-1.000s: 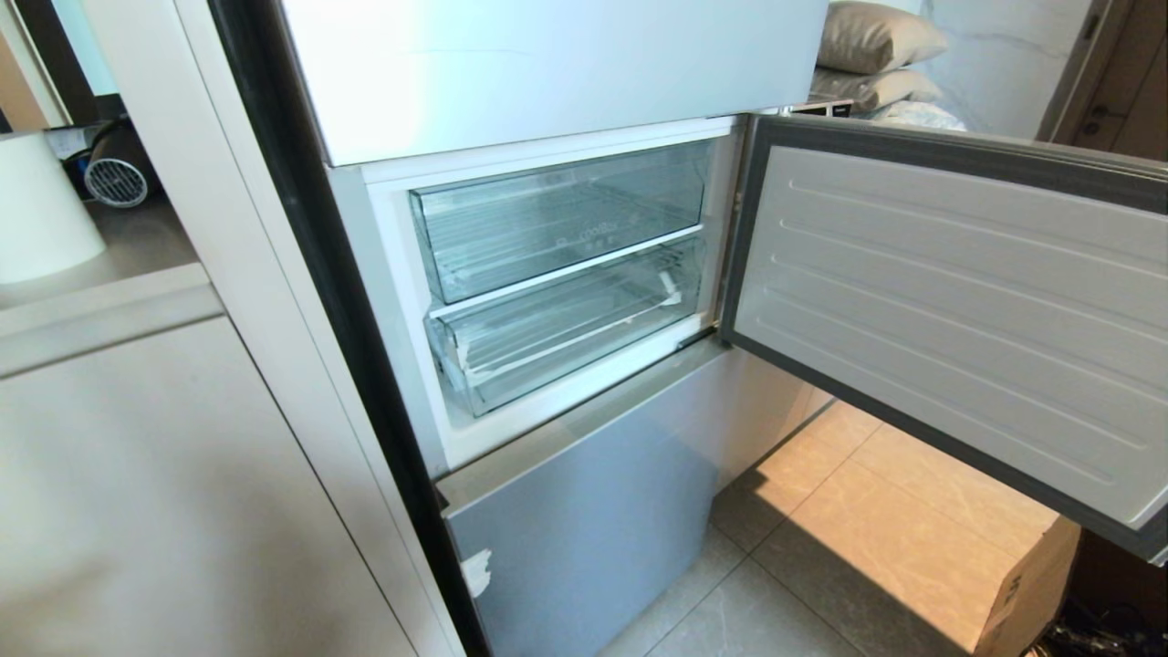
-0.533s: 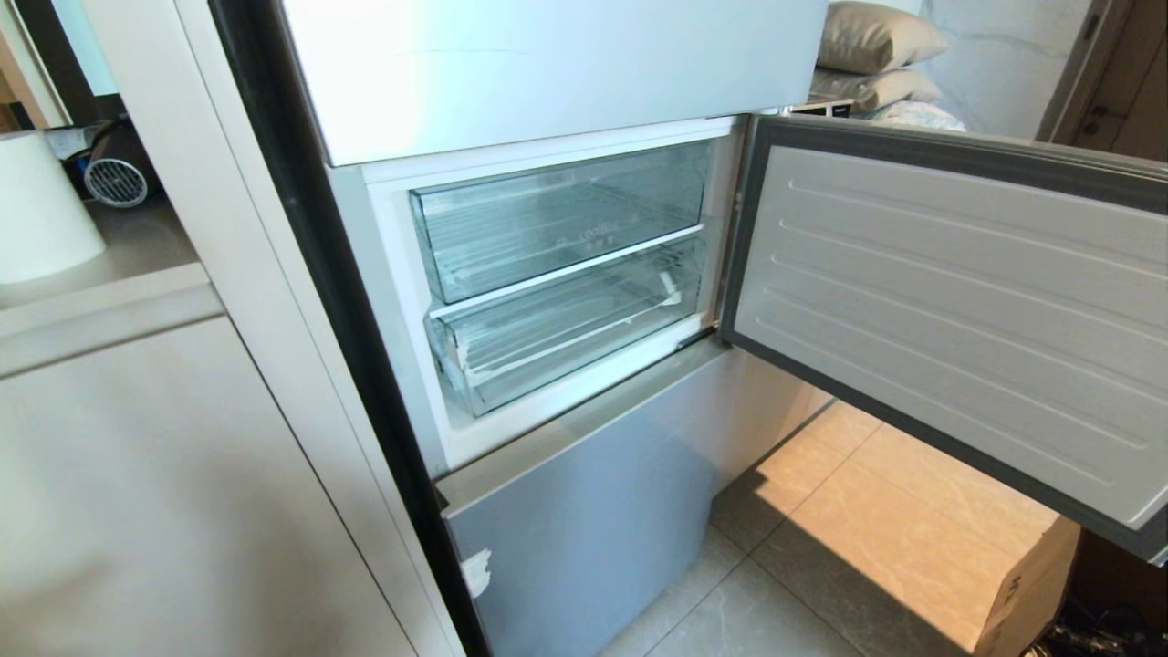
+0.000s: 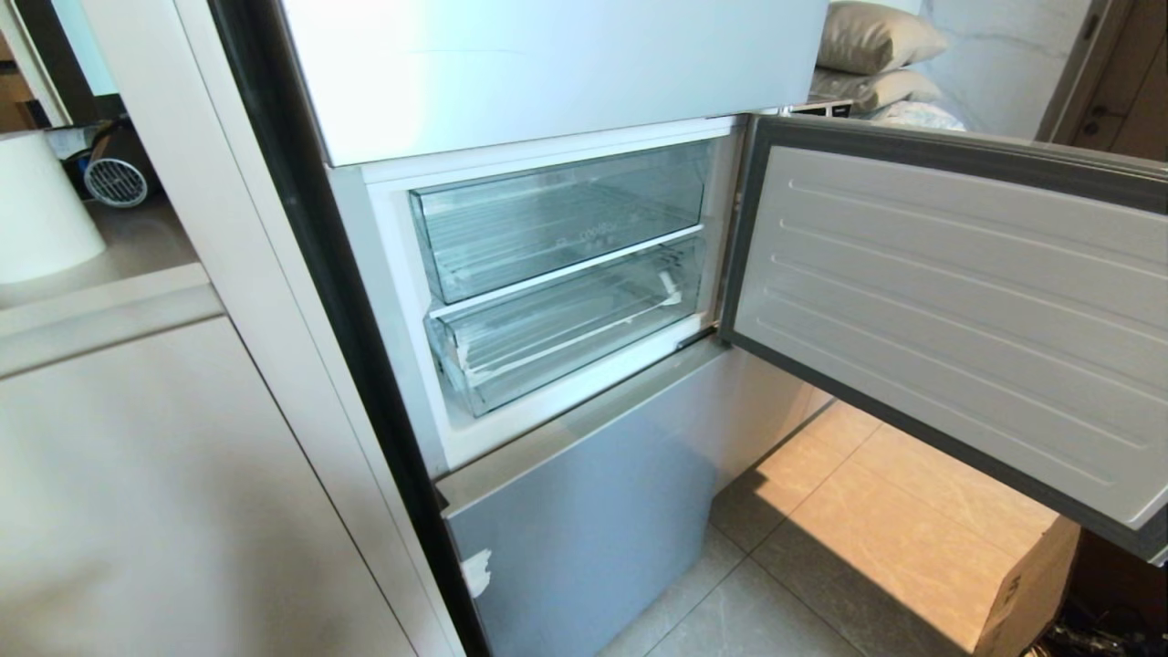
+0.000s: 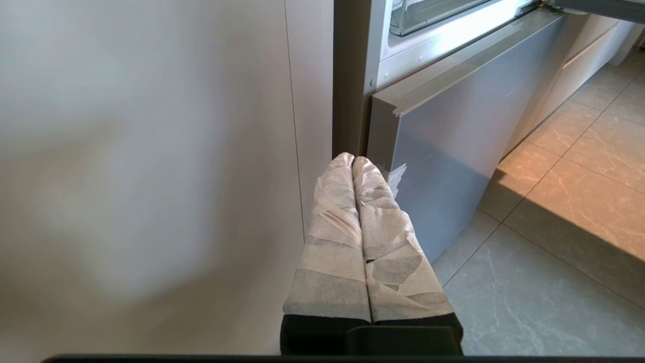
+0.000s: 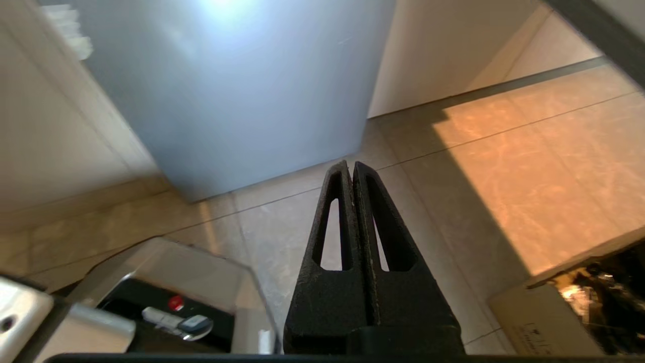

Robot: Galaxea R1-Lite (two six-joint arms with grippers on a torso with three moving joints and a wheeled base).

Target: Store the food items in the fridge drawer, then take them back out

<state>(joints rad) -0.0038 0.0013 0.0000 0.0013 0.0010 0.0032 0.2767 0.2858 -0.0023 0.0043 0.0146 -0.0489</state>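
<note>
The fridge drawer [image 3: 566,330] is the lower of two clear drawers in the open middle compartment; it is pushed in, looks empty, and has white tape scraps on its front. The food items are out of view. Neither arm shows in the head view. In the left wrist view my left gripper [image 4: 351,160], its fingers wrapped in white tape, is shut on nothing, low beside the grey lower fridge door [image 4: 443,151]. In the right wrist view my black right gripper [image 5: 351,165] is shut and empty above the floor tiles.
The compartment door [image 3: 958,310] stands swung open to the right. The upper clear drawer [image 3: 557,219] is also closed. A cardboard box [image 3: 1031,593] sits on the floor under the open door. A beige cabinet panel [image 3: 164,493] flanks the fridge on the left.
</note>
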